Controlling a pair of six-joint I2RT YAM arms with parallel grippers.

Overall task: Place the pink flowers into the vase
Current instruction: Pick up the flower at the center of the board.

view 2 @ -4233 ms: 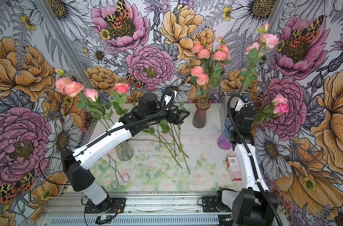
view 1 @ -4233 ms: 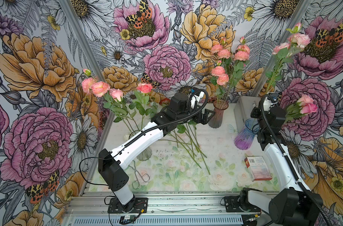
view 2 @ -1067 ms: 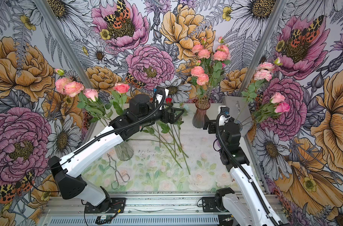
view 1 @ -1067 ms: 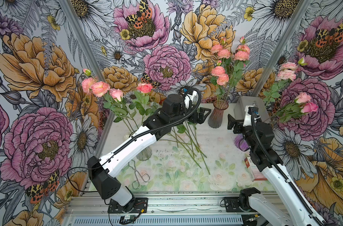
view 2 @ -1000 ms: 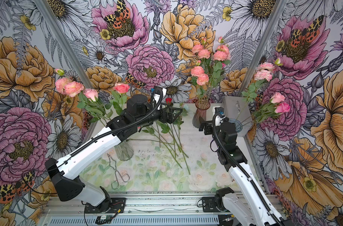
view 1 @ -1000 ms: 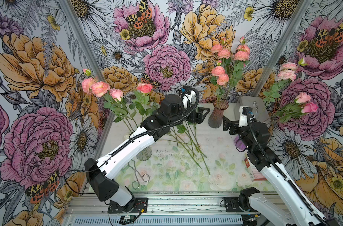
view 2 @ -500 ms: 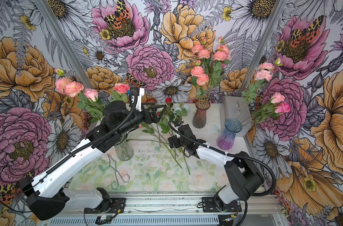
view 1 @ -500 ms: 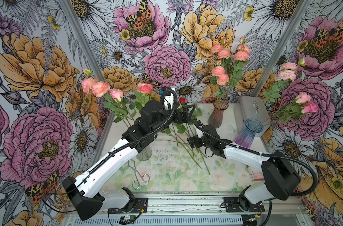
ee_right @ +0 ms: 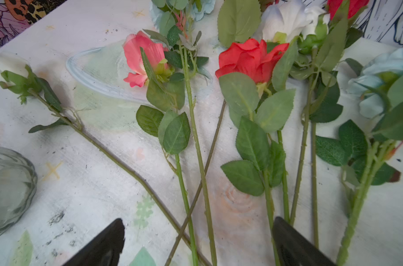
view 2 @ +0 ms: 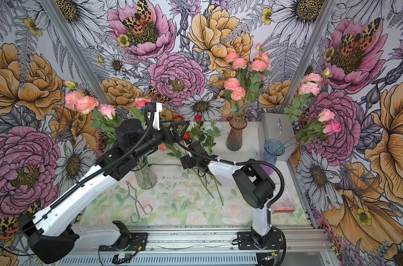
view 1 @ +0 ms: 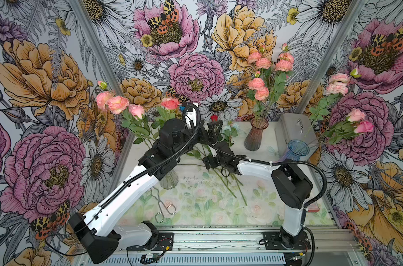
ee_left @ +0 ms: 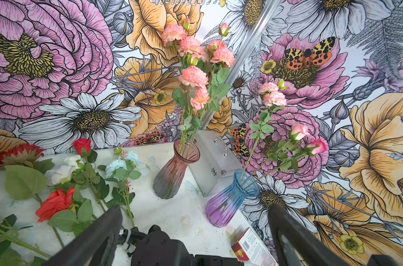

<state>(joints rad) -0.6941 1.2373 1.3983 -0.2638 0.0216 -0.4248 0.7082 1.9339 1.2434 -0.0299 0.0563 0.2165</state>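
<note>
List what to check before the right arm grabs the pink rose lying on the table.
1. Right gripper open and empty: ok.
2. Left gripper open and empty: ok.
3. Pink rose in the right wrist view, lying on the table: ok.
4. Only its stem between the right jaws: not ok; several stems cross there.
5. Clear vase, brown vase and blue vase upright: ok.

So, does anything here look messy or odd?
Yes. Loose stems lie criss-crossed flat on the table, red, white and pale blue blooms jumbled. The pink flowers in the blue vase lean far sideways, unlike the upright bunch in the brownish vase.
</note>
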